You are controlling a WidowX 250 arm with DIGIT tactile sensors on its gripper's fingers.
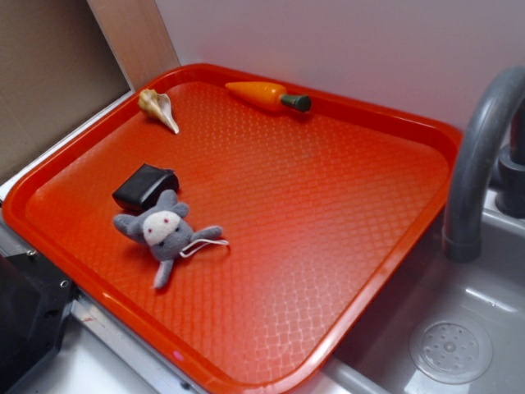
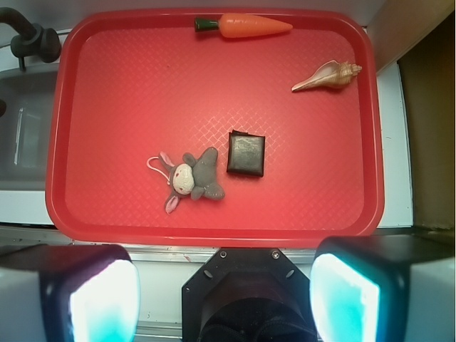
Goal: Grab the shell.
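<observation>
Red tray (image 2: 85, 206) fills the work surface, set beside a grey sink (image 1: 492, 271) with a curved tap (image 1: 476, 156).

1. Target. The shell (image 2: 329, 75) lies on its side near one far corner of the tray, well ahead of the jaws and off toward the right-hand finger in the wrist view. Its pale tip points back toward the tray centre; the knobby end faces the tray rim.
2. Neighbours. A carrot (image 2: 253, 26) lies farther ahead along the far rim, apart from the shell. A black block (image 2: 246, 153) and a grey plush toy (image 2: 194, 178) lie nearer the jaws, close to each other.
3. Approach. Travel forward and toward the right-hand finger, passing over the block. Turn the wrist so that the 2 fingers close across the shell's thick body, not its slippery taper.
4. Pose. The gripper (image 2: 224, 299) hangs high above the tray's near rim, pointing down, jaws spread wide and holding nothing.
</observation>
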